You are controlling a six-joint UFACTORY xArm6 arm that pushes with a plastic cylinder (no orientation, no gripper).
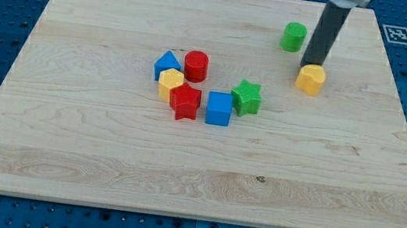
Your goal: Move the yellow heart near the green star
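Observation:
The yellow heart (311, 79) lies at the view's upper right of the wooden board. The green star (246, 97) sits to its lower left, with a gap between them, beside a blue cube (219, 108). My tip (308, 64) is at the heart's top-left edge, touching or nearly touching it. The dark rod rises from there up to the view's top.
A green cylinder (294, 36) stands left of the rod. A cluster lies left of the star: a red star (185, 100), a yellow hexagon (170, 82), a blue block (167, 64) and a red cylinder (196, 66). The board's right edge (406, 133) is beyond the heart.

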